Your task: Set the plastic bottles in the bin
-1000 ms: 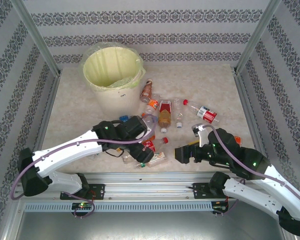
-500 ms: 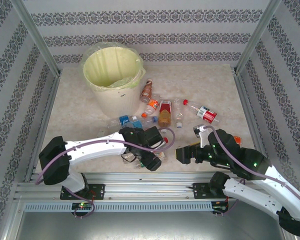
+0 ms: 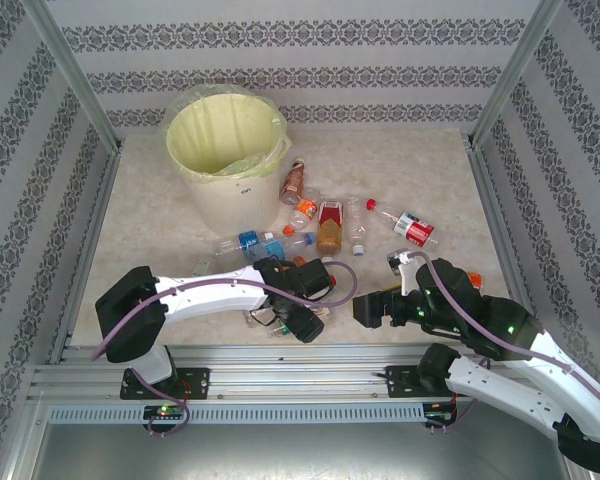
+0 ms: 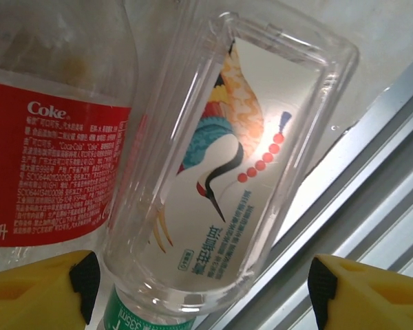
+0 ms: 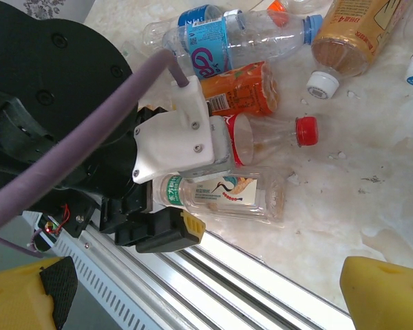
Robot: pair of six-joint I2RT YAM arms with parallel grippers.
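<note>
— Lower centre of the top view: left gripper (image 3: 302,318) sits low at the near edge of the tabletop (image 3: 160,250), just beside the front rail (image 3: 310,352); its wrist cam has yellow fingers (image 4: 34,295) at btm left & btm right, w/ the crane-label bottle (image 4: 220,172) lying between them, green neck label toward the btm edge.
— Clamped on it?
— No; jaws part open, straddling it; clear gap btwn the btm-right finger and the bottle wall; btm-left pad is right at the bottle, can't tell if touching; bottle lies flat on the tabletop.
— Neighbours?
— Coke bottle (image 4: 48,172), red label, left side of that frame, just beside the crane-label one.
— And the right gripper (image 5: 206,285)?
— Spread wide, holding nothing; lower right of ctr in the top view, near the left one but apart; its cam faces the left wrist and the bottles under it: blue-label bottle (image 5: 213,45) along the top, orange-label bottle (image 5: 237,89) under it, then the Coke bottle w/ its red cap pointing right, then the crane-label one nearest the rail.
— Other bottles? Bin?
— More plastic bottles (image 3: 329,228) lie scattered mid-frame in the top view; red-label bottle (image 3: 412,228) furthest right, brown bottle (image 3: 293,182) just beside the bin (image 3: 215,205); bin stands upright at upper left, yellowish bag (image 3: 172,125) folded over its rim; all those bottles on the tabletop, outside the bin.
</note>
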